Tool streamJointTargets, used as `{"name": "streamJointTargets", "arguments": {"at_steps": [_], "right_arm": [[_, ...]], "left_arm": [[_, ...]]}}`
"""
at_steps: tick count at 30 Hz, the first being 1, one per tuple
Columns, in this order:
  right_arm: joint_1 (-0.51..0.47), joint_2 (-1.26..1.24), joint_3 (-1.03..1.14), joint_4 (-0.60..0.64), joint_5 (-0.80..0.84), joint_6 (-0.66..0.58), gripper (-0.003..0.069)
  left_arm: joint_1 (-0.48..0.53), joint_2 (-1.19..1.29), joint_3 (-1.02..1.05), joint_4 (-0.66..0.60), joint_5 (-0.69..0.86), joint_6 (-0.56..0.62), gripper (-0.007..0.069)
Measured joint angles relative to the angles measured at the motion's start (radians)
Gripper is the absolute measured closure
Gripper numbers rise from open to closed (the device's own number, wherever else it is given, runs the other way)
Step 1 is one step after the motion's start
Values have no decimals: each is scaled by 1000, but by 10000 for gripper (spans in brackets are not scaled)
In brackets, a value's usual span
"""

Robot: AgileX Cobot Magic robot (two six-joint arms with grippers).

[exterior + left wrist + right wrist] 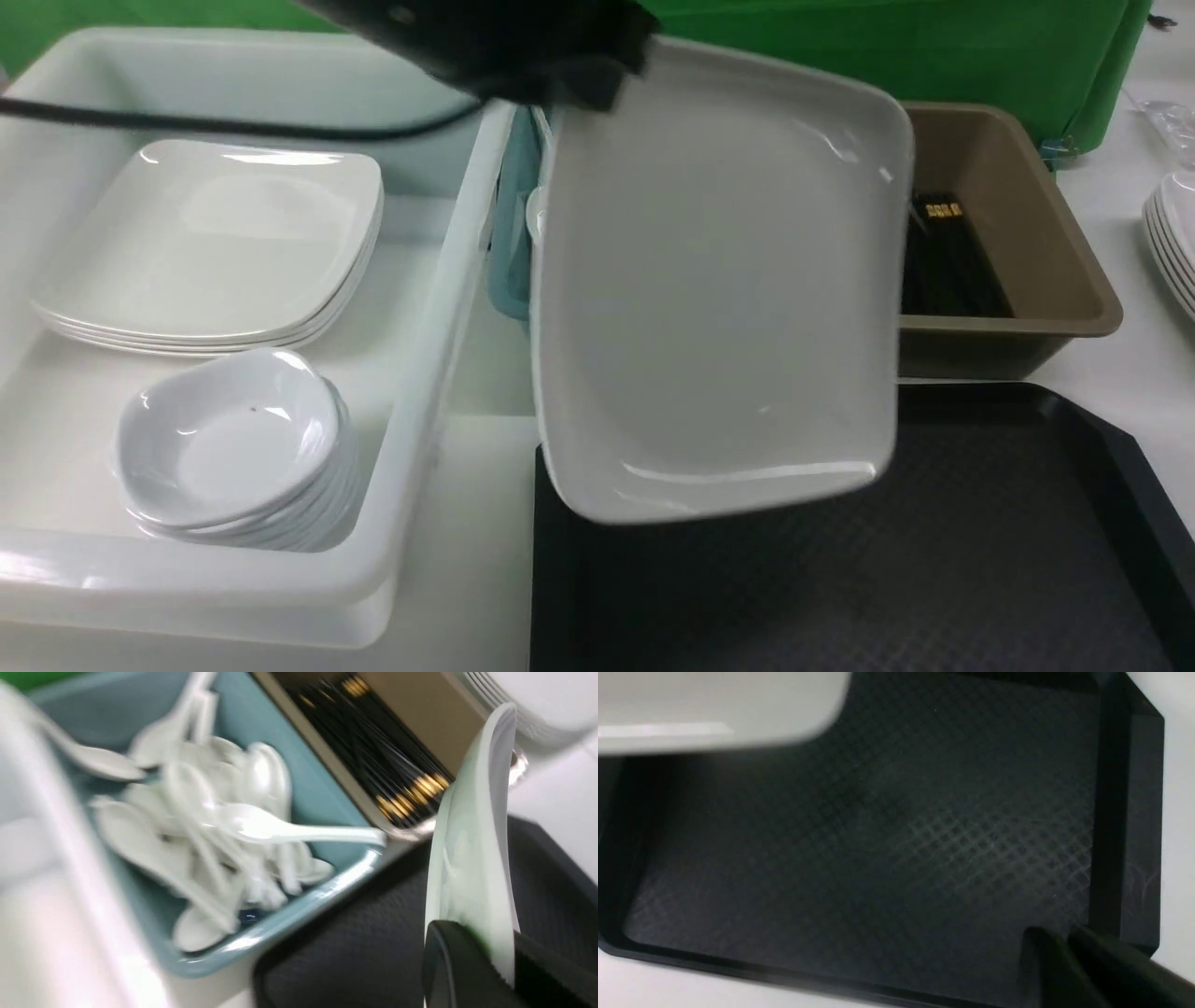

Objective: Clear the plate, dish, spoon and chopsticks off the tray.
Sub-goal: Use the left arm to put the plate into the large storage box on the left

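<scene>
White surface (pixel 476 560) carries everything. The plate (pixel 719 280) hangs tilted above the far left corner of the tray (pixel 1027 560), its rim pinched in the left gripper (pixel 490 952). This is the carrying step, I think. Next it must travel left and lie flat on the stack of plates (pixel 215 243) in the white bin (pixel 448 308). For the right gripper (pixel 1059 952), over the tray, I cannot tell the opening.

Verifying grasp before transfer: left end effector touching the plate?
Touching. Left wrist view: left end effector clamps the plate rim between both fingers.
</scene>
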Motion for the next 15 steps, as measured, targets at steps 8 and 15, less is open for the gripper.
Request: {"name": "streamJointTargets", "arguments": {"at_steps": [8,15], "right_arm": [[0,0,0,0,1,0,550],[0,0,0,0,3,0,550]], "left_arm": [[419,-72,3,-153,23,46,605],[771,-73,105,-384,-66,166,601]]}}
